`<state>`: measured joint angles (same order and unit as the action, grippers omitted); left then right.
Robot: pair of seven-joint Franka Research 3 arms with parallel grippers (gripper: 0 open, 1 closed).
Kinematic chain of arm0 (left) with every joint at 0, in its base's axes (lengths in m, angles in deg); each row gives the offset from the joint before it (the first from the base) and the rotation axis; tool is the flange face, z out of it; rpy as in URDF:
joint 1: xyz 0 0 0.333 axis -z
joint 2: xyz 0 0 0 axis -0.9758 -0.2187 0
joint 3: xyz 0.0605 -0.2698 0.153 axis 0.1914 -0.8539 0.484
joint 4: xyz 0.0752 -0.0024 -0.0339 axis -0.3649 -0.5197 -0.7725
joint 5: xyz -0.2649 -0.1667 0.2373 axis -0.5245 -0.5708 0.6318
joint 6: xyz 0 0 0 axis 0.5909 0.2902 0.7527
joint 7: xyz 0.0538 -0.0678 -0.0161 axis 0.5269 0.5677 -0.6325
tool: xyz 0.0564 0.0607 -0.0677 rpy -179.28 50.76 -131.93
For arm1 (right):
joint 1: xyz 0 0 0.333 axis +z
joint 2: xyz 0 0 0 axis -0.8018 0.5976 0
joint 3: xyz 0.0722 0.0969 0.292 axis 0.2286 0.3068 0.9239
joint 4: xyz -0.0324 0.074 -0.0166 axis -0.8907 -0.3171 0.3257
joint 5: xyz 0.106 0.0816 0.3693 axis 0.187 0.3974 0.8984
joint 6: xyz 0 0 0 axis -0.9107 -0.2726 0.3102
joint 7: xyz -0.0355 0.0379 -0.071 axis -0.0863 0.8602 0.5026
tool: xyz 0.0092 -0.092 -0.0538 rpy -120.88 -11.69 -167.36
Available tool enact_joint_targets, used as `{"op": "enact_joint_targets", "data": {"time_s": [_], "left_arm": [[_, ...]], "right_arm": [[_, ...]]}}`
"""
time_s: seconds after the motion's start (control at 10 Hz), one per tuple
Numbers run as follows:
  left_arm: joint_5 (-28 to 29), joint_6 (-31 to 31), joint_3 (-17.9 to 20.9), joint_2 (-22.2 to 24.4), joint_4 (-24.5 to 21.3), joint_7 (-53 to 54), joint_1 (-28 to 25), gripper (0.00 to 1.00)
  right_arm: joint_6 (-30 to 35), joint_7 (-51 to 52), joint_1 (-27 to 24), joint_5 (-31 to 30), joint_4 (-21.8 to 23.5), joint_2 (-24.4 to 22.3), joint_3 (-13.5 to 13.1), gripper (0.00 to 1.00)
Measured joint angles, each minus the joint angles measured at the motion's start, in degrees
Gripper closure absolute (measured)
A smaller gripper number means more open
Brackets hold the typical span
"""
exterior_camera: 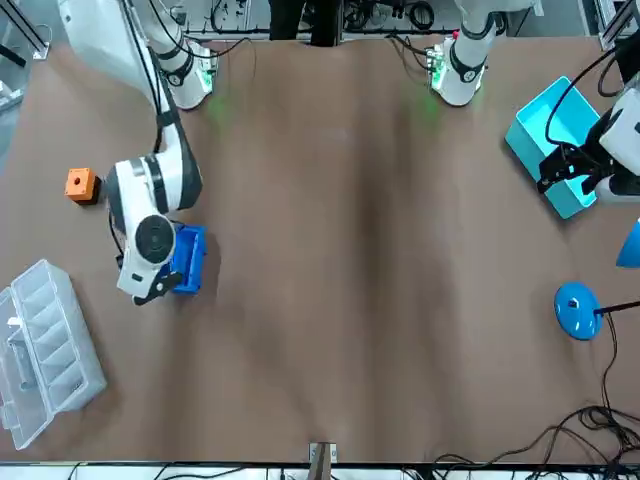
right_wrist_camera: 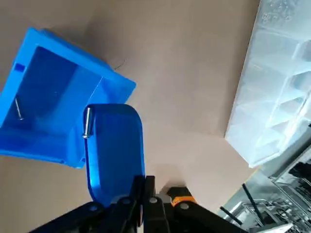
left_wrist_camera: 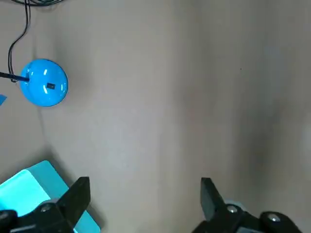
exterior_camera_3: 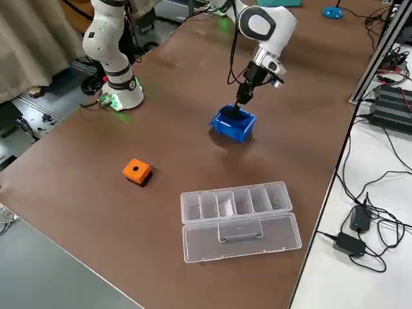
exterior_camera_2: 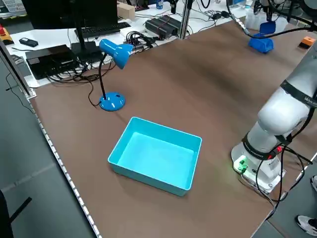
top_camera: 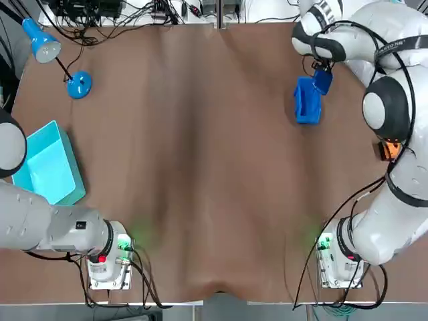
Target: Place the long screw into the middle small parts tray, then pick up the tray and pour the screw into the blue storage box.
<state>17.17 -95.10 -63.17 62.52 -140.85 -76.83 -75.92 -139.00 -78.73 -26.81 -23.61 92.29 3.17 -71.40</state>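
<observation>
We're pouring: our right tool [right_wrist_camera: 144,188], lower centre, grips the tray [right_wrist_camera: 115,148], screw [right_wrist_camera: 86,123] at its lip over the blue box [right_wrist_camera: 43,143]; next, tilt further. Left tool [left_wrist_camera: 145,188] idles open, lower edge.

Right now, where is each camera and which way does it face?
Top: overhead, facing down; left arm base, right arm base.
Front: across the table, facing the robot; right arm.
Left side: raised, over turquoise plastic bin; left arm base.
Right side: raised, over clear compartment case; right arm.
Left wrist: open left gripper, round blue lamp base beyond.
Right wrist: right gripper holding small blue tray with long screw.
Shared: all but left wrist show the blue storage box.
</observation>
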Motion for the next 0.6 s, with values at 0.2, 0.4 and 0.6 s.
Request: {"op": "enact_joint_targets", "data": {"time_s": [0.2, 0.4, 0.6], "left_arm": [[0.0, 0.0, 0.0, 0.0, 0.0, 0.0, 0.0, 0.00], [0.0, 0.0, 0.0, 0.0, 0.0, 0.0, 0.0, 0.00], [0.0, 0.0, 0.0, 0.0, 0.1, 0.0, 0.0, 0.00]], "right_arm": [[0.6, -5.4, 2.3, -2.3, 1.3, 0.0, 0.0, 0.96], [1.6, -11.5, 5.7, -5.7, 2.5, 0.0, 0.1, 0.96], [1.8, -15.6, 7.1, -8.0, 2.9, 0.0, 0.1, 0.96]]}}
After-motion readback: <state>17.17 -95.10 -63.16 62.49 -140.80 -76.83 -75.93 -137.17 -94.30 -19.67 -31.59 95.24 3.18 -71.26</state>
